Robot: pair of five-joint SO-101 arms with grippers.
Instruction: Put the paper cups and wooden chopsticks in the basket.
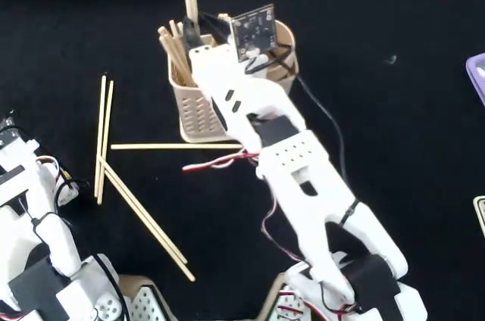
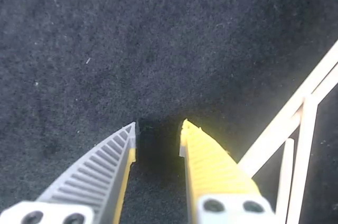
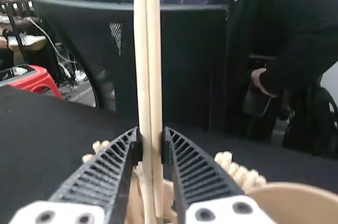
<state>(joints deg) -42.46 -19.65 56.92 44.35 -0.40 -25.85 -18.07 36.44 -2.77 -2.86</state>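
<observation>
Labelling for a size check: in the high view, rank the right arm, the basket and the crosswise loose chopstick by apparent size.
1. right arm, nearer the camera, so partly inflated
2. basket
3. crosswise chopstick: thinnest, though about as long as the basket is wide

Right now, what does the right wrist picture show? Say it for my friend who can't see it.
The right gripper is shut on a pair of wooden chopsticks, holding them upright. Under it, the ends of more chopsticks stick up, with the black table behind.
</observation>
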